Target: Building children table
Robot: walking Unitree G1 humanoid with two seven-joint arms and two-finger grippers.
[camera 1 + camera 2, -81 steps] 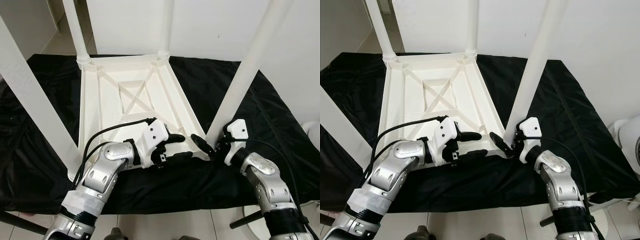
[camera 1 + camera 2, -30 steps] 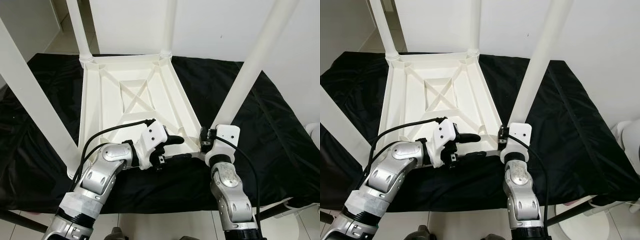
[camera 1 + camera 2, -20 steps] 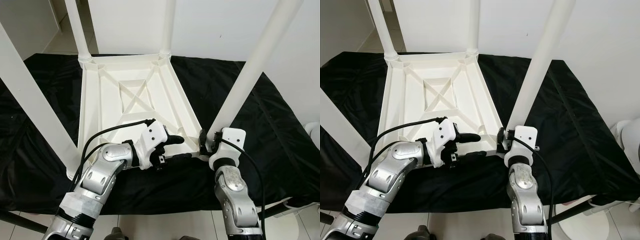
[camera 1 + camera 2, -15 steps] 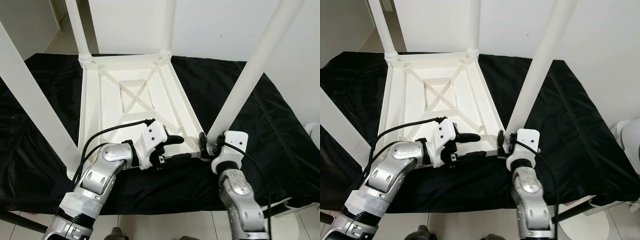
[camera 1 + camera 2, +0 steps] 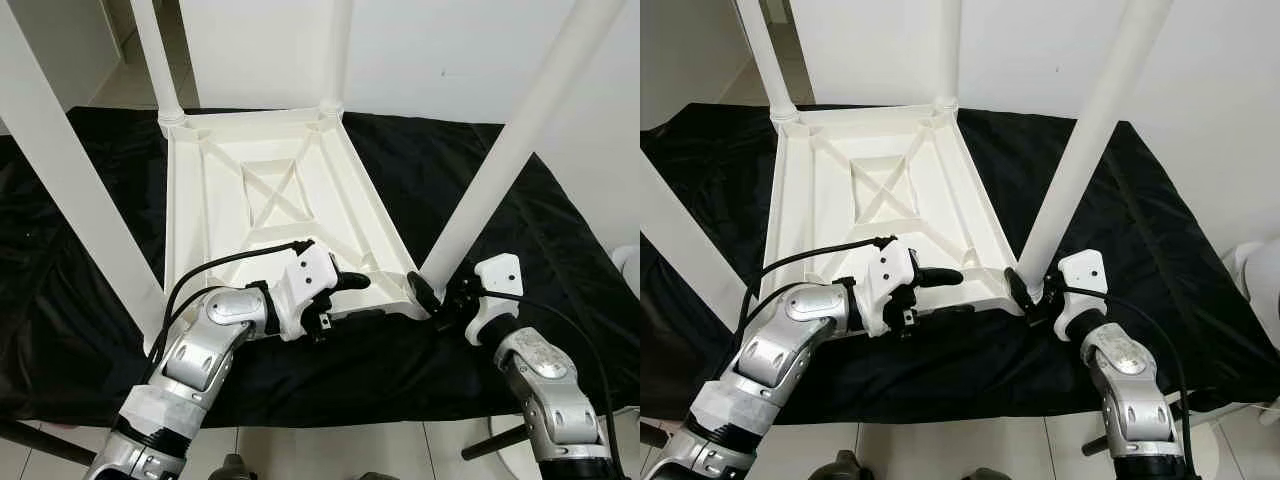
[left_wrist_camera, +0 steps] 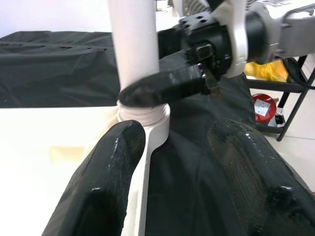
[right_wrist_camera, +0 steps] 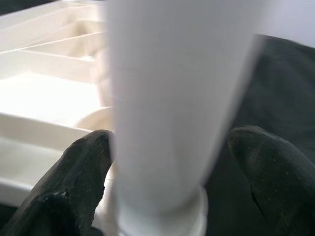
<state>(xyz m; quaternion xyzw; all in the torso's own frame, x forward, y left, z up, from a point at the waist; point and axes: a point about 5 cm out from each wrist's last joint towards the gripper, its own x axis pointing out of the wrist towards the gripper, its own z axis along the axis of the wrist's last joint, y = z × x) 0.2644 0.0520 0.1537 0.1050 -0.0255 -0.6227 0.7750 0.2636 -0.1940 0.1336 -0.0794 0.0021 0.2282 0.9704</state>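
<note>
Table leg (image 5: 500,170) sits between right tool (image 5: 432,300) fingers

Black cloth (image 5: 560,240) spread over a raised work table; upturned white table (image 5: 270,210) lying directly on it.

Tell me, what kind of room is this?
Probably a room in a home: pale tiled floor, plain white wall, and a black cloth spread under an upturned white children's table being assembled.
</note>
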